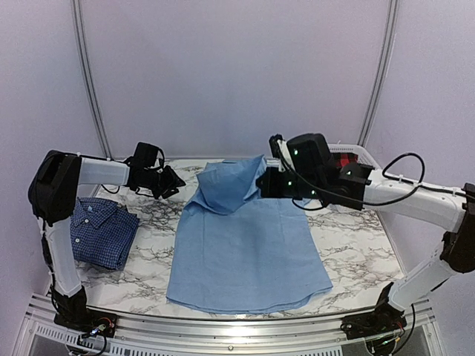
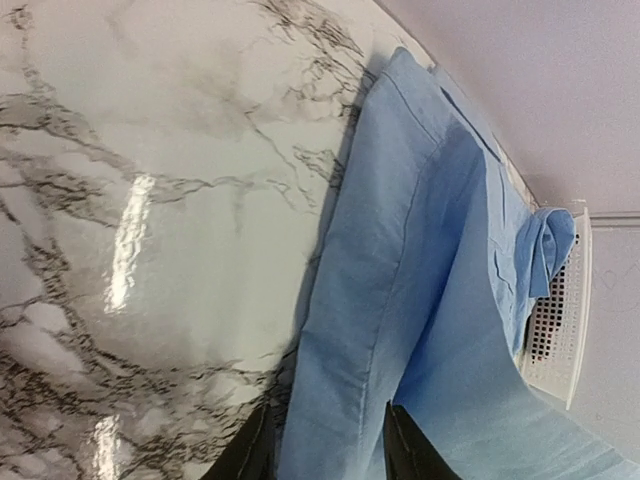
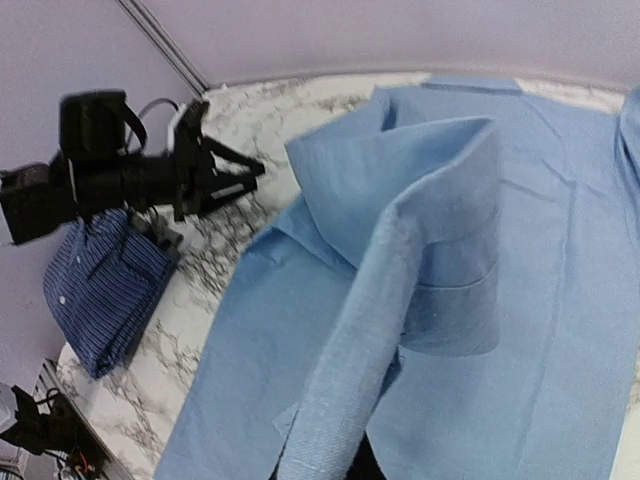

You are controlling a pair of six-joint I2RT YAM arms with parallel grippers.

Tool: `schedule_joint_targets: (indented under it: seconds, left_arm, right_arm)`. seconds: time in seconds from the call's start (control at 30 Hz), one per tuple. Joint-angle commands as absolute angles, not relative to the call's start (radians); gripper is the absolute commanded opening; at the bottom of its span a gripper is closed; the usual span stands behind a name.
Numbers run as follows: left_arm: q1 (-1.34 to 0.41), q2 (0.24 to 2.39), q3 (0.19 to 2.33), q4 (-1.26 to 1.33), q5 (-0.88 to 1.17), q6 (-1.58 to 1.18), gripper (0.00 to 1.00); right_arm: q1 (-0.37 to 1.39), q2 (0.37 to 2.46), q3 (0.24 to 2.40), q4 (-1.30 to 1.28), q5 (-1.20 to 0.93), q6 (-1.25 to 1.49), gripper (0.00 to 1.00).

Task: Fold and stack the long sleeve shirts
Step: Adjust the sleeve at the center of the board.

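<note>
Two shirts share the table (image 1: 356,252). The light blue shirt (image 1: 245,259) lies spread at centre, hem toward six o'clock, with one sleeve raised and doubled over near twelve. The dark blue check shirt (image 1: 100,231) sits folded at nine o'clock. I judge I am mid-fold on the light blue one, with stacking not yet begun. My right claw (image 1: 261,185), at one o'clock, is clamped on that shirt's lifted cloth, which looks like a sleeve. My left claw (image 1: 177,182) hangs at eleven o'clock, jaws apart and empty, just beside the shirt's shoulder edge and not touching it. Next, I reckon, the left should take that edge so both claws can carry the fold toward six.
</note>
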State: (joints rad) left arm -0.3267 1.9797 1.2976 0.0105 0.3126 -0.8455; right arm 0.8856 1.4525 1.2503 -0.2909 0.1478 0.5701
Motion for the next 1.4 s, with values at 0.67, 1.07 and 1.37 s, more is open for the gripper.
schedule_joint_targets:
  seconds: [0.67,1.07,1.37]
  left_arm:
    - [-0.426,2.204,1.611,-0.029,0.337,-0.805,0.33]
    - [-0.336,1.957,1.391,-0.009,0.247,-0.786,0.33]
    - [-0.292,1.898,1.269,0.064,0.326,-0.804,0.32]
  right_arm:
    - [0.951,1.442,1.162,-0.188,0.097,0.541,0.07]
    - [0.96,1.872,1.904,-0.203,-0.022,0.35,0.02]
    - [0.979,2.044,2.219,-0.199,-0.107,0.289,0.03]
